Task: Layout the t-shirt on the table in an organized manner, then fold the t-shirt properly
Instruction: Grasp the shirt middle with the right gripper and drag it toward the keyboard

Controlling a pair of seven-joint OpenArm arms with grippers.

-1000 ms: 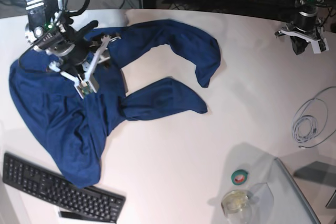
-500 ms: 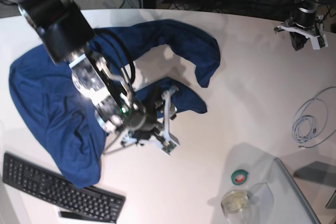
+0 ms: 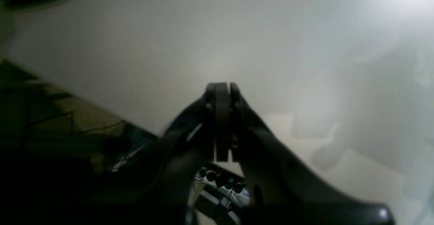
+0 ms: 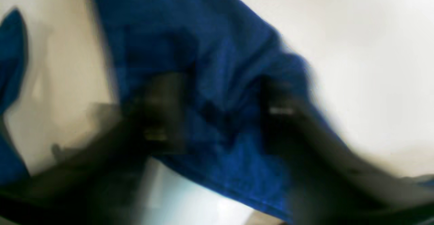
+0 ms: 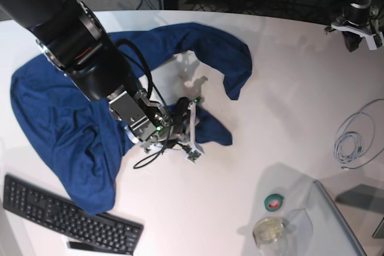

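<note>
The navy-blue t-shirt (image 5: pixel 54 112) lies crumpled over the left half of the white table (image 5: pixel 288 88), with one band arching across the back and a fold jutting toward the middle. My right gripper (image 5: pixel 189 131) is down on that middle fold. In the right wrist view its dark fingers (image 4: pixel 162 109) stand on either side of a ridge of t-shirt (image 4: pixel 217 65). That picture is blurred, so whether they pinch the cloth is unclear. My left gripper (image 5: pixel 354 40) hangs shut and empty over the table's far right corner, its fingertips (image 3: pixel 222 89) pressed together above the bare table (image 3: pixel 237 32).
A black keyboard (image 5: pixel 66 217) lies at the front left edge. Front right hold a green tape roll (image 5: pixel 275 202), a clear cup (image 5: pixel 270 230) and a grey glassy panel (image 5: pixel 345 226). A coiled white cable (image 5: pixel 354 139) lies at the right edge.
My right arm swept from the t-shirt's far left side to its middle fold and its fingers opened a little wider. The fold shifted a little. My left gripper drifted up and right.
</note>
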